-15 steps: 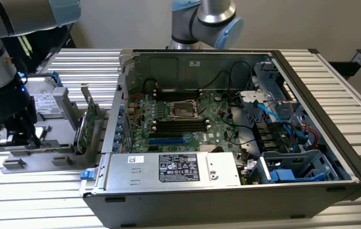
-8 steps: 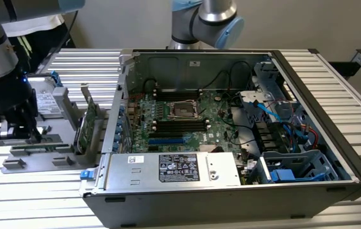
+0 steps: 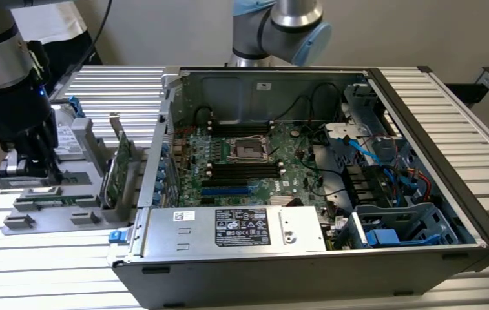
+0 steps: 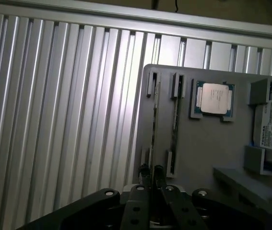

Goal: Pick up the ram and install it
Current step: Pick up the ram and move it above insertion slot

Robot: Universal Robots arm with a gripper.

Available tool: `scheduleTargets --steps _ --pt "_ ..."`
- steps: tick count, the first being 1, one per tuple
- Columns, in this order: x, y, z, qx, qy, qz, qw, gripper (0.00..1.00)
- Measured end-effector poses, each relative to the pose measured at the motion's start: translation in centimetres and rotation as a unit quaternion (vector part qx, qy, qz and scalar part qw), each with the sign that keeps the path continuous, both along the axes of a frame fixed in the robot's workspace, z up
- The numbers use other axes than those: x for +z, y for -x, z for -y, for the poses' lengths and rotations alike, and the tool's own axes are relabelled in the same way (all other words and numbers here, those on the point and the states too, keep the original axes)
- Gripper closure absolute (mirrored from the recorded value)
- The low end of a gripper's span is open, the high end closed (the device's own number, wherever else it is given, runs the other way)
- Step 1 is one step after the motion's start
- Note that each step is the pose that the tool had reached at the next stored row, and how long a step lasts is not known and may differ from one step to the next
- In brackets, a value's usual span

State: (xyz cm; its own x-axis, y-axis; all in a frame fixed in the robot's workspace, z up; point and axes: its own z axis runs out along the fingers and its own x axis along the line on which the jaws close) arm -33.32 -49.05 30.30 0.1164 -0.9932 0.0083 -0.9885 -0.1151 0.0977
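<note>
Fingers (image 4: 146,172) pinch ram (image 4: 155,120) above grey tray (image 4: 207,143).

Your ribbed metal table (image 3: 46,271) carries a grey parts tray (image 3: 50,218) right under the pincer (image 3: 37,173) and an open computer case (image 3: 296,279) beside it

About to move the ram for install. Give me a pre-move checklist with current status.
1. Fingers closed about the ram: ok, near its middle.
2. Ram freed from the gray tray: ok, it is up above its holders.
3. Second stick apart from the fingers: ok.
4. Computer case open: ok.
5. Memory slots empty: ok, none looks filled.
6. Slot latches open: cannot tell.
</note>
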Motion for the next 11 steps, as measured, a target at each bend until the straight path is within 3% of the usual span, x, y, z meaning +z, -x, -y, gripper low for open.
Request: scheduleTargets --steps 11 --pt "2.90 -3.8 0.00 0.000 -0.0009 -0.0013 1.0000 0.87"
